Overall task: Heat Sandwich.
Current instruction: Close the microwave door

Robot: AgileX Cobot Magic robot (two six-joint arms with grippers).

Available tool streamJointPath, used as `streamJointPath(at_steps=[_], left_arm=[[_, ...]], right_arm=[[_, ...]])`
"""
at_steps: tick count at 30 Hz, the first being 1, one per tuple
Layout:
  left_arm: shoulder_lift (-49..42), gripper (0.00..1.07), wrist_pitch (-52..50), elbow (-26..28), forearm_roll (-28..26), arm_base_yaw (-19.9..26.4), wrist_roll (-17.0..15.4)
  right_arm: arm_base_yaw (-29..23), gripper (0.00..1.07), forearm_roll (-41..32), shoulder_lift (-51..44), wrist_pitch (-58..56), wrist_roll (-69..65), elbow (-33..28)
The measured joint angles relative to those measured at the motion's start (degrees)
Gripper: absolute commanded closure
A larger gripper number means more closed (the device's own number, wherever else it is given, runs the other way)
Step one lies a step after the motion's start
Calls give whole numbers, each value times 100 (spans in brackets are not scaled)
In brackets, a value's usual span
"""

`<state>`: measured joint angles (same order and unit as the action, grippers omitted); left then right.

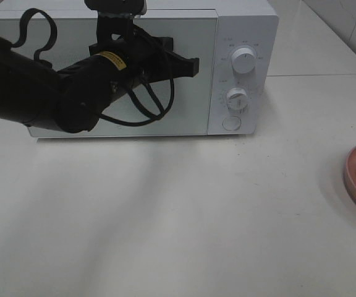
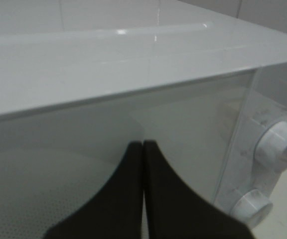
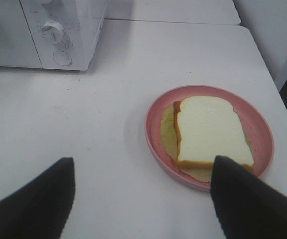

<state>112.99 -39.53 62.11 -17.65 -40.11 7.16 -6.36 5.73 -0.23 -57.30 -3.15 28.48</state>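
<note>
Your spread right pincer (image 3: 142, 199) hovers nearest the sandwich (image 3: 211, 132); your left pincer (image 2: 143, 149), pressed together, faces the microwave (image 1: 243, 37) door.

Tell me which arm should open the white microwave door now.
Probably the left. Its shut gripper already hovers at the closed door of the white microwave, near the knob panel. The right gripper hangs open above the bread sandwich on the round pink plate, away from the door.

microwave (image 1: 243, 25) glossy white casing, mirror-like door | knobs (image 1: 244, 62) smooth white plastic | table (image 1: 196, 216) matt white, smooth | plate (image 3: 260, 124) pink, satin, plastic-looking | sandwich (image 3: 208, 129) porous bread | gripper fingers (image 2: 133, 199) matt black
</note>
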Motion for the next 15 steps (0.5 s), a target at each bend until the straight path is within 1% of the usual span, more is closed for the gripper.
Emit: streamJointPath(at_steps=[7, 15], left_arm=[[223, 107, 63, 246, 160, -29, -6], [241, 107, 63, 269, 166, -63, -6]], right_arm=[[0, 33, 0, 0, 0, 0, 0], [0, 33, 0, 0, 0, 0, 0]])
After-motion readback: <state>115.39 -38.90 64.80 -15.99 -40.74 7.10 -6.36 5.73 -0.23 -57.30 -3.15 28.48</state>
